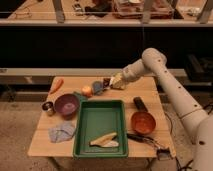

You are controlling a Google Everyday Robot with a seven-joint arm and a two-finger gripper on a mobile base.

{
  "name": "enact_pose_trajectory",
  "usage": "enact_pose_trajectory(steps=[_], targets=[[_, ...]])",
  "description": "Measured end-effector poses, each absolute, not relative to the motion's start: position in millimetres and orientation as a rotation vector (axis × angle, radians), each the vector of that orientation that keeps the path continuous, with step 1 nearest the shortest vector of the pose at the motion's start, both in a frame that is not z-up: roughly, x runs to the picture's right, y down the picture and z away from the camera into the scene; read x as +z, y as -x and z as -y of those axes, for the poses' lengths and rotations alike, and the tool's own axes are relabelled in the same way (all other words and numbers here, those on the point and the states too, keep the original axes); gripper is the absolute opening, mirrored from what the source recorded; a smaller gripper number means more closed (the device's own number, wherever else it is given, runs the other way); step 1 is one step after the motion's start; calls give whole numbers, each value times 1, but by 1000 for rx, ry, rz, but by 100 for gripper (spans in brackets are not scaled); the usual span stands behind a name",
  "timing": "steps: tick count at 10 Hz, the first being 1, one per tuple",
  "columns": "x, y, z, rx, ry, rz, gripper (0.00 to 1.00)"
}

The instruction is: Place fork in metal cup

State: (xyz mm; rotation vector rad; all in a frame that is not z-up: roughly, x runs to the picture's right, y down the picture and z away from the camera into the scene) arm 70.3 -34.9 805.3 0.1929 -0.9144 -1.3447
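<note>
Near edge, front right: black-handled utensil (145,141). Green tray (100,117) sits centre. The banana (103,139) looks to lie flat at the tray's near end, next to another pale piece that is hard to tell from it. Blue cloth (61,132) left of tray, copper pan (143,123) right. Further back: purple bowl (66,105), with the metal cup (48,107) just left of it, well apart from the banana. Far side: gripper (109,82) raised over the table beside the grey-blue cup (97,88), fingers clenched, nothing visible in them.

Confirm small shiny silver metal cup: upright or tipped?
Upright: the small shiny silver metal cup stands mouth up at the left edge of the wooden table, beside the purple bowl. The gripper hovers over the far side.
</note>
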Motion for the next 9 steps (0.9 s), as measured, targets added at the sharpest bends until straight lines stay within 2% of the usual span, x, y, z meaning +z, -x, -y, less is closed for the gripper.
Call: enact_pose_trajectory(steps=[4, 9], targets=[[791, -49, 34, -1395, -222, 929, 0], [790, 32, 38, -1471, -235, 985, 0]])
